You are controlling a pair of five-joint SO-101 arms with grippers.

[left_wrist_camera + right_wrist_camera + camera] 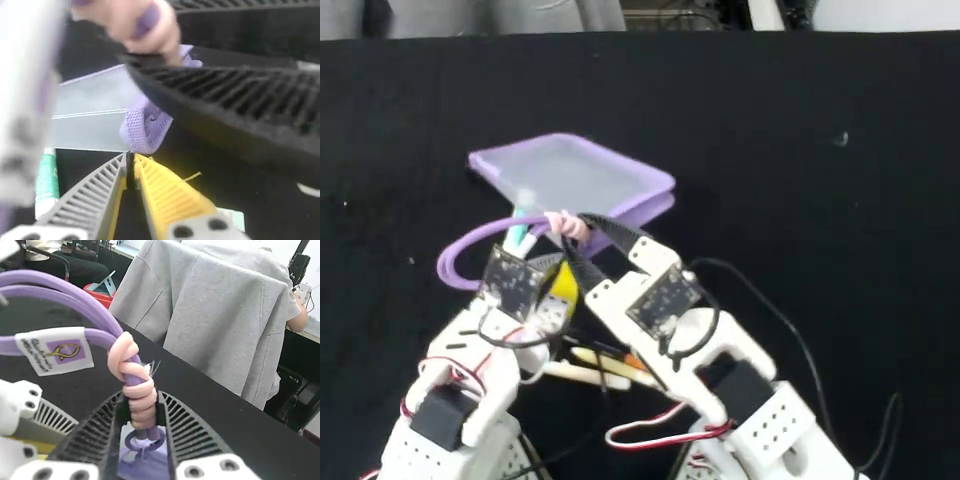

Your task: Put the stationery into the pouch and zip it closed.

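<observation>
Pouch (570, 172), lilac, held up at its near corner over the middle of the black table (820, 200), just ahead of both arms. At its near edge, a purple cord loop (460, 255) curving out to one side and back, bound with a pink knot (566, 223).

Right gripper (140, 402) clenched on that pink wrapping. Black fingers (95, 435) pressed against it from both sides, with purple cord rising out of the grip and a small purple ring just below. White-and-purple label (52, 350) on the cord beside the knot.

Left gripper (131, 162) closed as well. Grey finger (95, 190) and yellow finger (165, 190) pressed tip to tip, barely a slit between. Tips right at a purple mesh corner (145, 130) of the pouch; pinching fabric or not, unclear. Just above, crossing over, one black finger of the right gripper.

Green pen (47, 182) beside the left gripper, its end up against the pouch's near edge. Cream pen (582, 375) and orange pen (630, 362) flat on the table between the two arms, outside the pouch and short of it.
</observation>
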